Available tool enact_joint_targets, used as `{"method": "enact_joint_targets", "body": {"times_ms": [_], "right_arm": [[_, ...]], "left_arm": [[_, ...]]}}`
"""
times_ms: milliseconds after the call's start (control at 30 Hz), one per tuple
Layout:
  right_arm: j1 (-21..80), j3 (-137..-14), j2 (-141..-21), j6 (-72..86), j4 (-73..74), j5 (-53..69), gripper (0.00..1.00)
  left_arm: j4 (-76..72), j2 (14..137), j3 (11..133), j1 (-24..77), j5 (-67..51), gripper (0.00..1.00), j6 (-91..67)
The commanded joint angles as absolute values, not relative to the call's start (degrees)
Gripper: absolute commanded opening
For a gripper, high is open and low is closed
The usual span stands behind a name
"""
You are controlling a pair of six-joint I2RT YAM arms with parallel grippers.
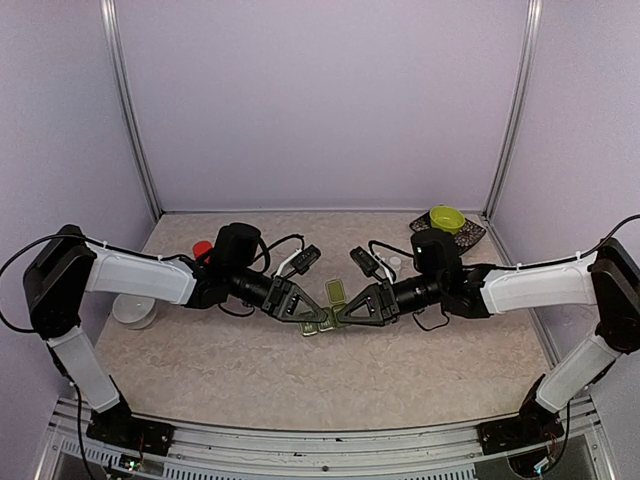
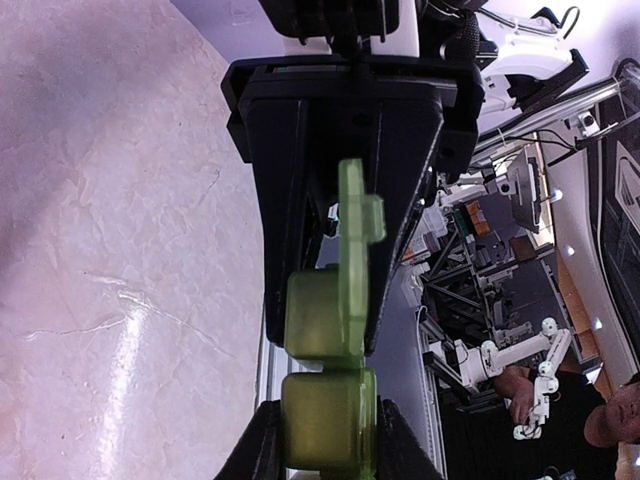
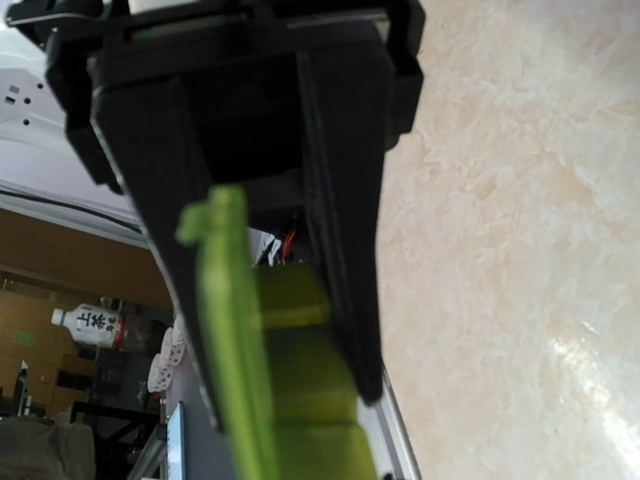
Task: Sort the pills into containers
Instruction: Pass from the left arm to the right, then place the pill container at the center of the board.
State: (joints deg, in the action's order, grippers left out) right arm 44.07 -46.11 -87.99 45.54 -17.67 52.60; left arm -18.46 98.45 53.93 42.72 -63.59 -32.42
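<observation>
Green containers (image 1: 322, 320) are pinched at both ends by the left jaws and the right jaws at the desk (image 1: 250, 370) centre, probably so the strip is steadied while one lid (image 1: 335, 291) stands open.

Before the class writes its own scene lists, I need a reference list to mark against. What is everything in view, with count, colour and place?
container strip: one, light green, table centre, gripped from both sides, one lid apparently raised
bowl: one, yellow-green, far right corner, on the tray
tray: one, dark, far right corner
tub: one, white, left edge of the table
red item: one, red, behind the left arm, partly hidden
table: one, beige marbled, under everything
left end effector: one, black, centre, shut on the strip
right end effector: one, black, centre, shut on the strip
</observation>
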Motion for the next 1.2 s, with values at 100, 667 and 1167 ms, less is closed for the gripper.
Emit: {"method": "enact_joint_targets", "body": {"times_ms": [100, 667, 1167], "right_arm": [[43.35, -44.94, -87.5, 47.0, -21.32, 53.84, 0.11], [40.61, -43.1, -89.34, 49.51, -20.94, 41.69, 0.06], [36.99, -50.81, -106.29, 55.87, -26.38, 28.15, 0.06]], "left_arm": [[-18.01, 97.2, 53.55, 42.45, -61.24, 0.33, -31.38], [-15.02, 87.11, 50.18, 38.94, -47.06, 0.99, -29.09], [-14.8, 72.98, 43.1, 37.38, -30.85, 0.99, -28.48]]}}
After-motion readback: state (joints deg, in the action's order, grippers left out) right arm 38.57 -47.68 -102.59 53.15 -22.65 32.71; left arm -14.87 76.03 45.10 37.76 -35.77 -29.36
